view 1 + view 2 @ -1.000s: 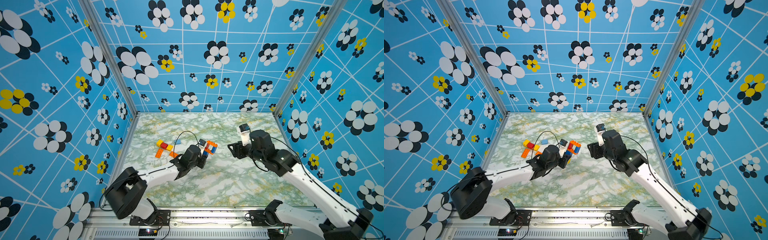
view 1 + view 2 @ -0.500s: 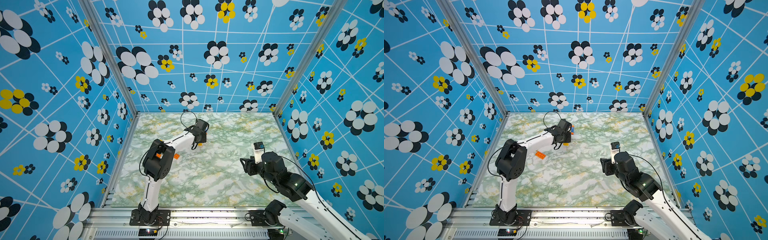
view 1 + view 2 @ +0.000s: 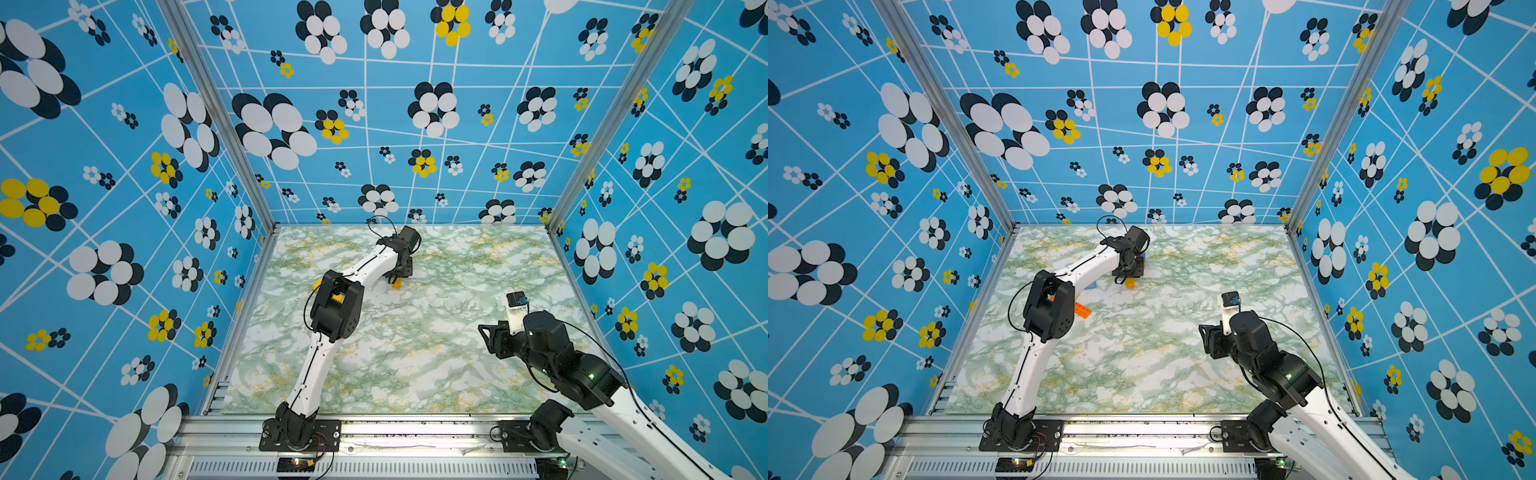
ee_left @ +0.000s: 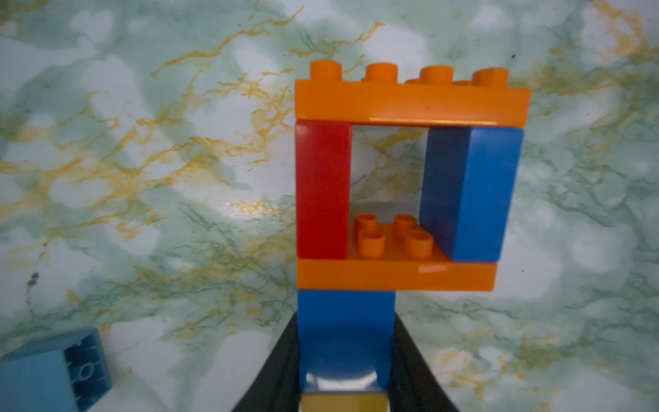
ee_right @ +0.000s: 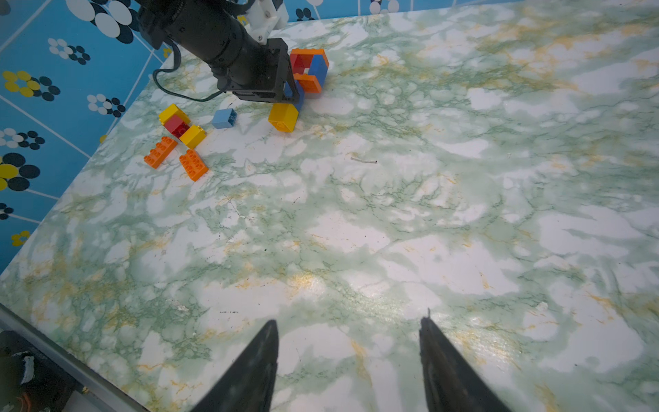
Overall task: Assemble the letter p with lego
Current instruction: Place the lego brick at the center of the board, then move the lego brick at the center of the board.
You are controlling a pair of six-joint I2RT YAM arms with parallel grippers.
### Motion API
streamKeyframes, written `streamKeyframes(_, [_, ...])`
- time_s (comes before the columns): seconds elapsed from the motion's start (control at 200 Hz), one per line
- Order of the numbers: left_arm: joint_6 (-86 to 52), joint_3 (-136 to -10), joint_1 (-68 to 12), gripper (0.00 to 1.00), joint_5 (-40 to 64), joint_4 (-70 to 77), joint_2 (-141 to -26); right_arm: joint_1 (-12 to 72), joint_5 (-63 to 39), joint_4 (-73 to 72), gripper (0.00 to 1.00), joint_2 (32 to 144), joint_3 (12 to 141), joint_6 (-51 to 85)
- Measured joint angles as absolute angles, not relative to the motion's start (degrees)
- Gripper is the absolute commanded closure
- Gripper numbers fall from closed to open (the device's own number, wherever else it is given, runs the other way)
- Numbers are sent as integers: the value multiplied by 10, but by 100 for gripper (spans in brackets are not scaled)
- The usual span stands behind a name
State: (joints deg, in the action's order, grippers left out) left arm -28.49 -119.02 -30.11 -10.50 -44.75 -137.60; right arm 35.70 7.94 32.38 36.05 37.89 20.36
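left gripper (image 4: 345,317) pinches the stem of the lego p (image 4: 396,276), at the far part of the table (image 5: 428,214); right gripper (image 5: 349,317) is spread and empty. risk: if released tilted, the top-heavy loop may topple it or split a joint.

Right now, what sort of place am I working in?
Most likely a robot test cell, not a home: blue flower-printed wall panels on aluminium posts box in a marble-print tabletop with lego bricks on it, and the left arm and right arm are bolted to a front rail.
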Motion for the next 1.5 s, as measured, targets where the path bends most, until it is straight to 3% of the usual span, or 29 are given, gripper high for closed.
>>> streamKeyframes(0.275, [-284, -1251, -296, 58, -86, -494, -1413, 357, 68, 310, 36, 368, 362, 204])
streamKeyframes(0.39, [-281, -1253, -295, 44, -78, -500, -1420, 357, 67, 308, 36, 375, 362, 202])
streamKeyframes(0.645, [-262, -1223, -295, 28, -74, -502, -1394, 357, 67, 302, 36, 387, 362, 202])
streamKeyframes(1.024, [-244, -895, -258, 27, -118, -391, -1084, 357, 75, 285, 33, 418, 362, 204])
streamKeyframes(1.299, [-235, -744, -163, 24, -138, -359, -1027, 357, 74, 261, 33, 432, 362, 204])
streamKeyframes(1.499, [-237, -681, -147, 23, -112, -326, -1021, 357, 73, 257, 33, 444, 362, 204])
